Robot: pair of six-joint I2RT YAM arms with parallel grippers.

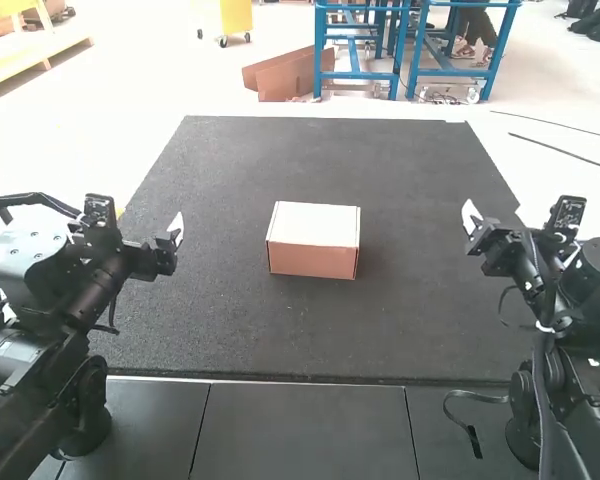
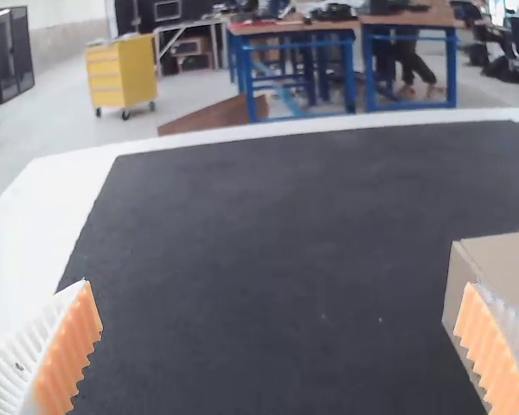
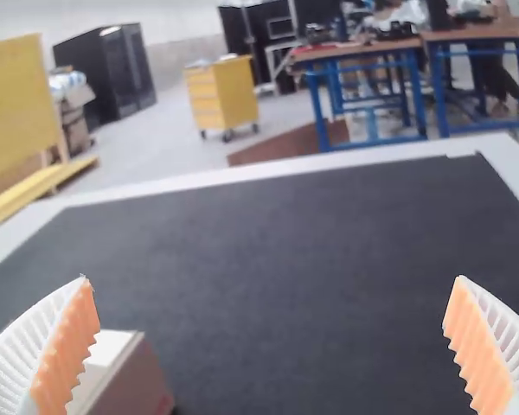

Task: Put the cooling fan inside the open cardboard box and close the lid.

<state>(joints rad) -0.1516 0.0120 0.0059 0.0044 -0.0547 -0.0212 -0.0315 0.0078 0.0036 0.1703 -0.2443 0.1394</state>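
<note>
A small cardboard box [image 1: 314, 239] stands in the middle of the black mat [image 1: 380, 170], its lid lying flat and shut on top. My left gripper [image 1: 172, 238] hovers open to the left of the box, well apart from it, with nothing between its fingers. My right gripper [image 1: 474, 230] hovers open to the right of the box, also apart and holding nothing. In the left wrist view the box [image 2: 500, 258] sits just behind one orange pad, with the left gripper [image 2: 277, 287] spread wide. In the right wrist view a box corner [image 3: 125, 372] lies beside one finger of the right gripper [image 3: 271, 282].
The black mat covers most of the white table [image 1: 100, 110]. A dark strip [image 1: 300, 430] runs along the table's near edge between the two arm bases.
</note>
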